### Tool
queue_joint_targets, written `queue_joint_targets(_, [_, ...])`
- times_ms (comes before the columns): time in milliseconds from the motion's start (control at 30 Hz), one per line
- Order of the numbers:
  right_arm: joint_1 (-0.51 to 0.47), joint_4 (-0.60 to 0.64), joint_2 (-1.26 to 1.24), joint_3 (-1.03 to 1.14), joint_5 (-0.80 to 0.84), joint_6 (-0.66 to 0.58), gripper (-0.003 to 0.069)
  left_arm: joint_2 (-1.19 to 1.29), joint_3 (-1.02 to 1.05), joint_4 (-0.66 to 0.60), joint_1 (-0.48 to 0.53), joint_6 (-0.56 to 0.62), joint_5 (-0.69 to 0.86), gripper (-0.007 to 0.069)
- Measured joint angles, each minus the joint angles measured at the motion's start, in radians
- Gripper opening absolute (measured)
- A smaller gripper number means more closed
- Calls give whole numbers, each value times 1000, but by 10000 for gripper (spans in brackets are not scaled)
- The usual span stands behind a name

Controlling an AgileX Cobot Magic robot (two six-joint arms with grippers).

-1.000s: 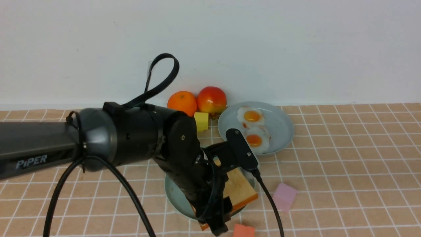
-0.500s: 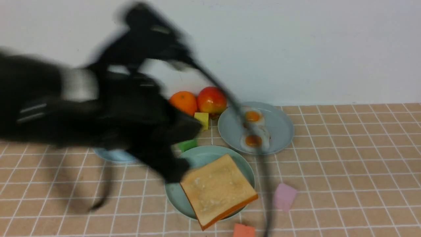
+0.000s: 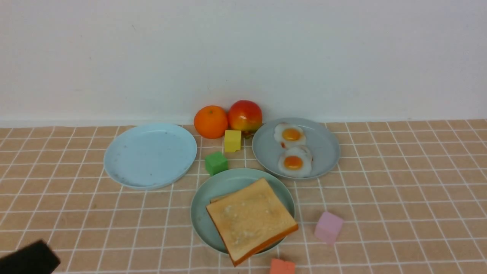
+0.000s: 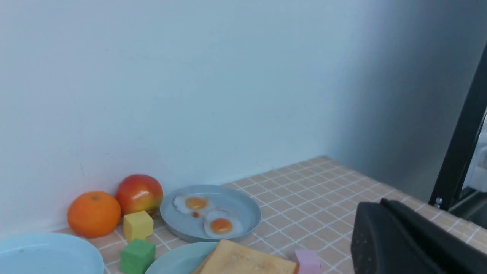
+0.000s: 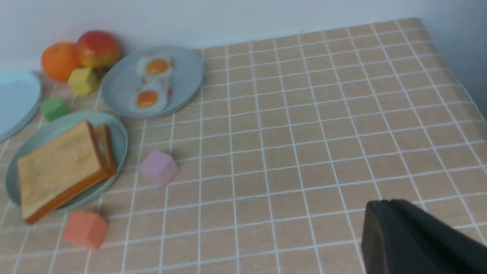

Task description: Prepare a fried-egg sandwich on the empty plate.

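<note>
Two toast slices (image 3: 251, 219) sit stacked on the mint-green plate (image 3: 213, 188), near centre; left gripper (image 4: 411, 243) and right gripper (image 5: 414, 239) both closed

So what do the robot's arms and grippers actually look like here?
Very little of them shows. The left gripper is a matte black, blocky shape with rounded corners; the right gripper looks the same. In the front view only a black rounded corner of the left arm shows. No cables or markings are visible.
</note>
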Motion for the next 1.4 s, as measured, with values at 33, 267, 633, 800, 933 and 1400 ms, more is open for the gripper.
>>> queue_joint_targets(33, [0,-6,-14,36,-36,22,-2,-19,16,0,0,0,0,-13])
queue_joint_targets(267, [0,-9,-27,348,-524,117,2,-48,45,-1,0,0,12,-13])
queue_joint_targets(633, [0,-32,-24,774,-1032,123,15,-48,45,-1,0,0,19,-13])
queue_joint_targets(800, [0,-32,-24,867,-996,123,20,-48,45,-1,0,0,20,-13])
queue_joint_targets(933, [0,-43,-58,869,-898,123,18,-48,46,-1,0,0,21,-13])
queue_joint_targets(1400, [-40,-46,-168,860,-829,99,-14,-48,49,-2,0,0,27,-13])
